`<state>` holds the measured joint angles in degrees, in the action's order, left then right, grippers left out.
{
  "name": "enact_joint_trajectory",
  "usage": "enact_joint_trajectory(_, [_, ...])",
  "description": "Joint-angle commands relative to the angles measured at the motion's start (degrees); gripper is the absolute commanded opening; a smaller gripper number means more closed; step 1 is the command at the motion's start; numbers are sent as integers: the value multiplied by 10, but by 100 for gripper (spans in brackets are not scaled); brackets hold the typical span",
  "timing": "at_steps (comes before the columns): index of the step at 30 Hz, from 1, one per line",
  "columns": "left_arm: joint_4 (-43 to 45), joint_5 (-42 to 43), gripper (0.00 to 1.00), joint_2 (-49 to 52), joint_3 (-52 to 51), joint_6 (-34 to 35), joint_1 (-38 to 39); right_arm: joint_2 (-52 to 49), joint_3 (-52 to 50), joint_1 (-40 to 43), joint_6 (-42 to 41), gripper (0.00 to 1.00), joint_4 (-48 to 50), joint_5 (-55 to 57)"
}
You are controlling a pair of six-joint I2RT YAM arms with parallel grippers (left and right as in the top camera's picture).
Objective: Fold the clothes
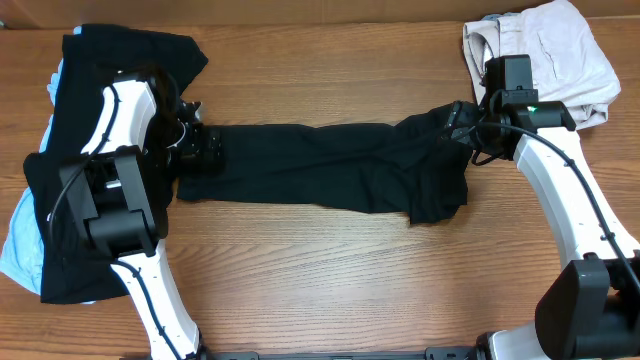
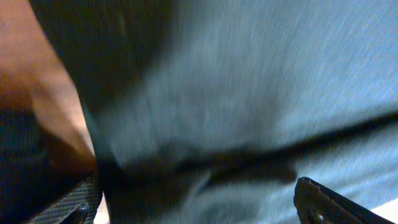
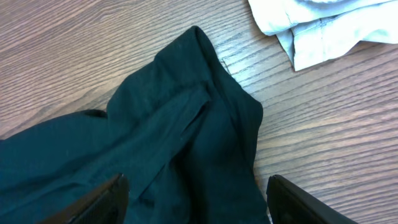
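Observation:
A black T-shirt [image 1: 320, 165] lies stretched and bunched across the middle of the wooden table. My left gripper [image 1: 205, 145] sits at its left end with its fingers spread wide over the dark cloth [image 2: 205, 112]. My right gripper [image 1: 462, 122] is at the shirt's right end, fingers partly open and low over a raised fold of the black cloth [image 3: 199, 137]. Beige trousers [image 1: 545, 55] lie at the back right, and their edge shows in the right wrist view [image 3: 317, 28]. A pile of black shirts [image 1: 70, 120] with a pale blue one [image 1: 20, 240] lies at the left.
The wooden table [image 1: 320, 280] shows bare in front of the stretched shirt. The left arm's body [image 1: 115, 200] lies over the pile at the left. The right arm [image 1: 570, 200] runs along the table's right side.

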<state>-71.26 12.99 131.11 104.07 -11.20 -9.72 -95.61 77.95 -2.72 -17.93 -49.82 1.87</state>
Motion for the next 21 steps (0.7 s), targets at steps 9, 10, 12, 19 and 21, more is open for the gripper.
enact_joint_trajectory(9, [26, 10, 100, 28, -5, -17, -17, 7, 9, 2, 4, 76, 17, 2])
enact_joint_trajectory(10, [28, 16, 100, 33, -5, -17, -16, 7, 9, 2, 4, 75, 17, 2])
enact_joint_trajectory(12, [28, 21, 100, 42, -5, -17, -13, 7, 9, 2, 4, 76, 16, 2])
enact_joint_trajectory(19, [18, 24, 91, 62, -5, -6, 0, 7, 9, 2, 4, 76, 15, 2])
enact_joint_trajectory(21, [7, 35, 85, 65, -5, 1, 4, 7, 9, 2, 4, 76, 15, 2])
